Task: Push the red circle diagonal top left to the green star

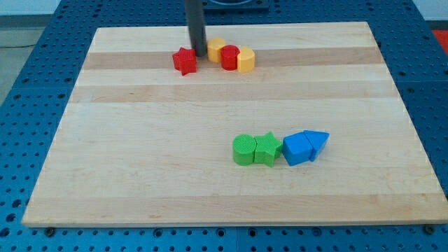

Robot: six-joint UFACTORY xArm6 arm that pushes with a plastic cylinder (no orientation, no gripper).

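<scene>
The red circle (230,57) sits near the view's top, wedged between two yellow blocks, one (215,49) on its upper left and one (246,59) on its right. The green star (266,148) lies lower, right of centre, touching a green circle (244,150) on its left. My tip (199,54) comes down at the top, between the red star (185,61) and the left yellow block, a short way left of the red circle and far up-left of the green star.
A blue block (297,148) and a blue triangle (317,142) lie just right of the green star. The wooden board (140,175) rests on a blue perforated table (28,105); its top edge runs close behind the red and yellow blocks.
</scene>
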